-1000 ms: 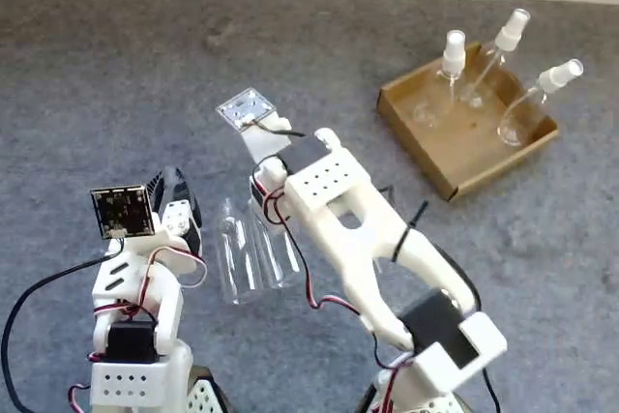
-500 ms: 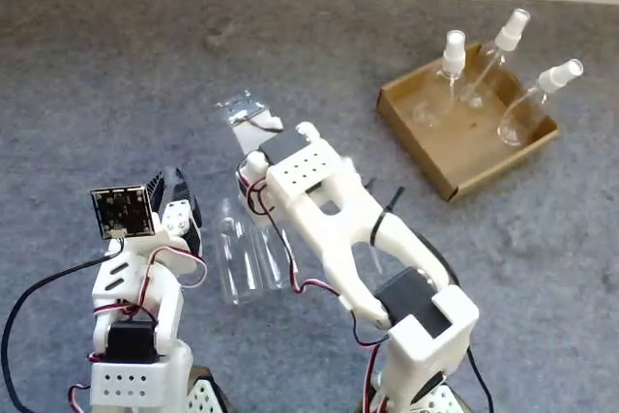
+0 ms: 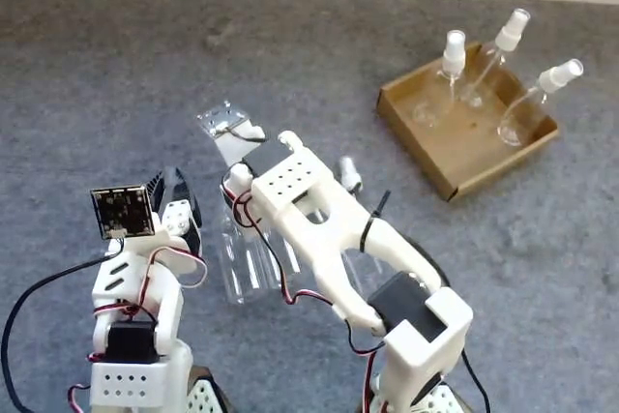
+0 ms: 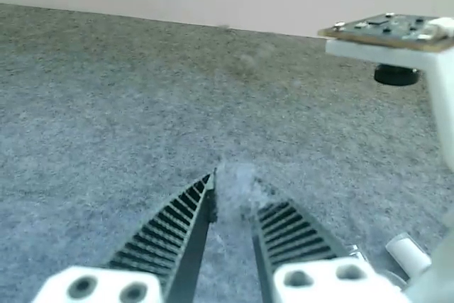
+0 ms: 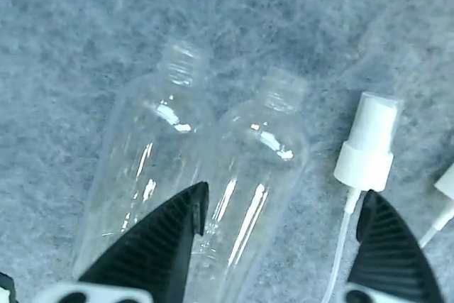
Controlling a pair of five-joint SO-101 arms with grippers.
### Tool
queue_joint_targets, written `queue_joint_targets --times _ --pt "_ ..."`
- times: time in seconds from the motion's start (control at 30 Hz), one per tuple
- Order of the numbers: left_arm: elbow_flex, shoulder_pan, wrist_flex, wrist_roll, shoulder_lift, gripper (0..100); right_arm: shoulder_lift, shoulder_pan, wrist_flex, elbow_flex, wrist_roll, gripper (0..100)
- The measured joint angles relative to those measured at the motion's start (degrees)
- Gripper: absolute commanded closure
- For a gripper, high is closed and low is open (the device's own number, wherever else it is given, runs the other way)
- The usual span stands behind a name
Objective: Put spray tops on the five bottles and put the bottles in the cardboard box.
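On the grey carpeted tabletop (image 3: 116, 74), two clear plastic bottles without tops lie side by side, touching along their sides, in front of the two arms. In the right wrist view one bare bottle (image 5: 142, 168) lies next to the other bare bottle (image 5: 255, 168), both with their open threaded necks pointing away from the camera. The right gripper (image 5: 284, 200) hangs above them with its black ribbed fingers (image 5: 167, 243) spread wide apart and holding nothing. Just beside the second bottle lies a loose white spray top with a thin dip tube (image 5: 369, 147), and another white top (image 5: 447, 182) shows at the edge. The left gripper (image 4: 234, 193) is held raised over bare carpet, its fingers (image 4: 184, 221) a narrow gap apart and empty. Far off to the right stands the shallow brown cardboard box (image 3: 411, 147), which holds three clear bottles with white spray tops (image 3: 453, 50), leaning at different angles
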Motion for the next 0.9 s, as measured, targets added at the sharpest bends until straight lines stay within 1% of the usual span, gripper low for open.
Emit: queue_joint_targets --times 0.17,0.57,0.77,0.9 --pt "0.00 0.00 0.00 0.00 0.00 100 0.79 0.00 -1.67 0.62 0.00 70.2" --pt "0.00 0.00 0.00 0.00 0.00 100 9.14 -0.44 -3.87 1.41 -0.18 70.6" --pt "0.00 0.00 0.00 0.00 0.00 100 9.58 -0.44 -4.92 1.41 0.88 86.1" --pt "0.00 0.00 0.00 0.00 0.00 100 9.58 -0.35 -4.92 1.41 2.64 87.0"
